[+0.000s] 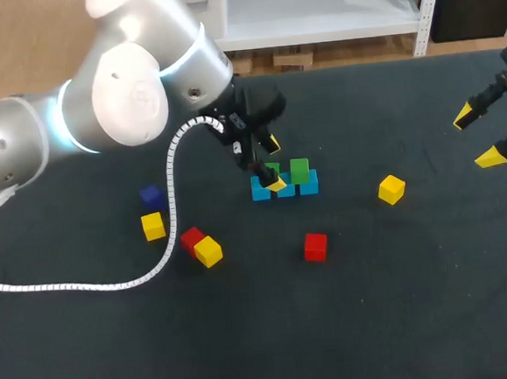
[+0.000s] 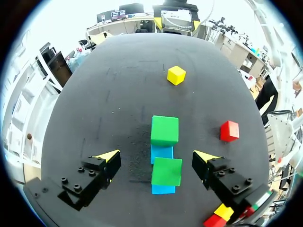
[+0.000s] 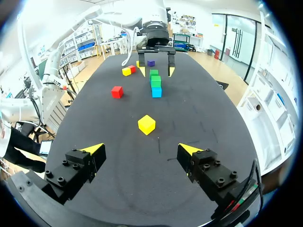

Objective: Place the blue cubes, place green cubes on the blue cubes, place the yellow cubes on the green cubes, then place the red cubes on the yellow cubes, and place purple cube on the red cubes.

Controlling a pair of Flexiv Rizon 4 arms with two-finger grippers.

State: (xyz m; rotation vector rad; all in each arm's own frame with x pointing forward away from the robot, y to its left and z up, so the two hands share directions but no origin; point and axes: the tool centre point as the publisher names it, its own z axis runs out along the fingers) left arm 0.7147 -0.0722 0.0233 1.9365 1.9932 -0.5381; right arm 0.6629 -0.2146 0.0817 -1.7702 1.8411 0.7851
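Straddling a green cube (image 2: 166,171), left gripper (image 2: 157,157) hovers.

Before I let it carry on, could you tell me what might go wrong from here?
The left gripper is open with its fingers either side of the nearer green cube; a sideways drift while lifting could knock it off the blue cubes. The white cable runs close beside the red cube and might drag it.
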